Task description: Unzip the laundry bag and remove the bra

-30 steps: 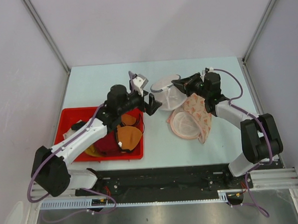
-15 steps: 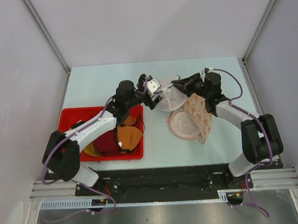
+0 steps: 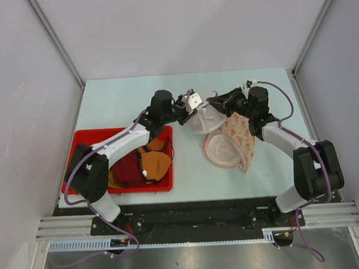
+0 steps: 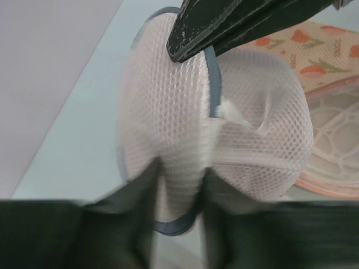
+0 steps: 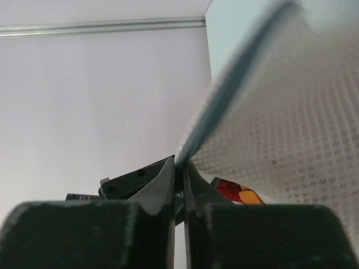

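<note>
The laundry bag (image 3: 204, 116) is a round white mesh drum with a grey-blue rim, held up off the table at the middle back. My right gripper (image 3: 217, 102) is shut on its rim from the right; in the right wrist view the rim (image 5: 224, 95) runs into the closed jaws (image 5: 180, 165). My left gripper (image 3: 189, 114) meets the bag from the left. In the left wrist view its jaws (image 4: 179, 185) pinch a fold of the mesh (image 4: 168, 112) just above the lower rim. The bra is hidden; I cannot tell it apart through the mesh.
A pinkish round mesh bag with peach patterned fabric (image 3: 229, 145) lies under the right arm, also in the left wrist view (image 4: 320, 50). A red bin (image 3: 82, 142) at front left holds orange (image 3: 154, 163) and maroon (image 3: 127, 173) bras. Walls enclose the table.
My left arm swung right from over the bin's corner to the bag, and its jaws narrowed from wide open onto a fold of mesh. The right arm kept still.
</note>
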You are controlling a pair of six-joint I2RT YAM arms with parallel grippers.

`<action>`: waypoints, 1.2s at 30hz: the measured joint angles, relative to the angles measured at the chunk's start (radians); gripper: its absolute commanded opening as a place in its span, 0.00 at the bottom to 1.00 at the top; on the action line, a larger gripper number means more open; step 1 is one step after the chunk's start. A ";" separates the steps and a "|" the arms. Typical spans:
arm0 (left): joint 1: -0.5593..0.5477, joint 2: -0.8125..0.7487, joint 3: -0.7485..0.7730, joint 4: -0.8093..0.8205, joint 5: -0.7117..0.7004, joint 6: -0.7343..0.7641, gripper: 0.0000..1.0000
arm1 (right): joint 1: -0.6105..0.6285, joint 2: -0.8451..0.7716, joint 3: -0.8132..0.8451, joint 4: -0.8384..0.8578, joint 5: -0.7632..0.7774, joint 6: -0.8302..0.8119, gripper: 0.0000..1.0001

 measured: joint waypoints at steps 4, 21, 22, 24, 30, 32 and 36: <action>-0.002 0.002 0.031 -0.051 0.032 -0.015 0.00 | -0.022 -0.046 -0.002 -0.058 -0.021 -0.077 0.65; -0.047 -0.047 -0.001 -0.147 0.044 -0.349 0.00 | 0.265 -0.505 0.022 -0.555 0.397 -0.792 0.27; -0.055 -0.050 0.001 -0.155 0.037 -0.361 0.01 | 0.286 -0.492 0.032 -0.568 0.417 -0.811 0.26; -0.065 -0.051 0.018 -0.192 0.019 -0.383 0.01 | 0.333 -0.445 0.051 -0.598 0.475 -0.857 0.23; -0.075 -0.051 0.079 -0.270 -0.023 -0.418 0.00 | 0.381 -0.356 0.063 -0.653 0.547 -0.919 0.22; -0.076 -0.051 0.084 -0.275 -0.028 -0.426 0.00 | 0.382 -0.343 0.063 -0.661 0.563 -0.927 0.23; -0.079 -0.051 0.085 -0.289 -0.032 -0.436 0.01 | 0.384 -0.338 0.064 -0.663 0.581 -0.935 0.24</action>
